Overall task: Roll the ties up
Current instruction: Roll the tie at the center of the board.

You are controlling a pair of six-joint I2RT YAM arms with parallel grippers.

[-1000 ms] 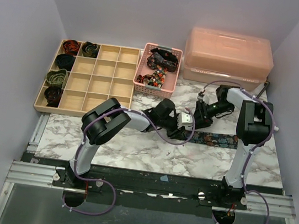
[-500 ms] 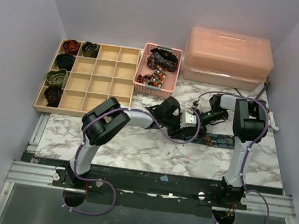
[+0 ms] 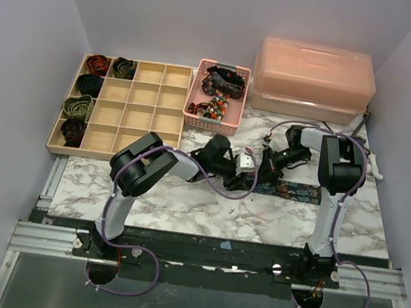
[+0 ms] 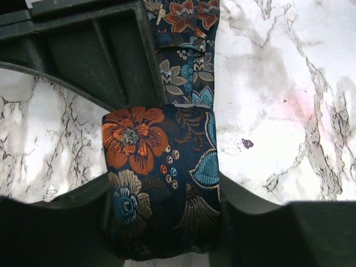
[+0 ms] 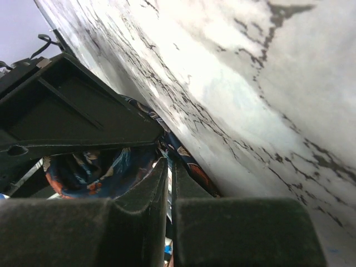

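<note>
A navy floral tie with orange and teal flowers lies on the marble; its flat length (image 3: 301,192) runs to the right, and its rolled end (image 4: 161,172) sits between my left gripper's fingers. The left gripper (image 4: 164,192) flanks the roll on both sides and touches it. My right gripper (image 5: 169,162) comes in from the far side, jaws shut to a thin slit, tips against the tie's edge (image 5: 192,161) beside the roll. Whether fabric is pinched between them is hidden. In the top view both grippers (image 3: 253,172) (image 3: 269,163) meet at mid-table.
A wooden compartment tray (image 3: 148,96) at the back left holds several coiled ties (image 3: 78,105) in its left cells. A pink mesh basket (image 3: 196,91) with loose ties stands behind the arms. A pink lidded box (image 3: 313,77) is at the back right.
The right gripper has swung left to the roll and its jaws have closed. The left gripper has shifted slightly left with the roll and eased its fingers a little.
</note>
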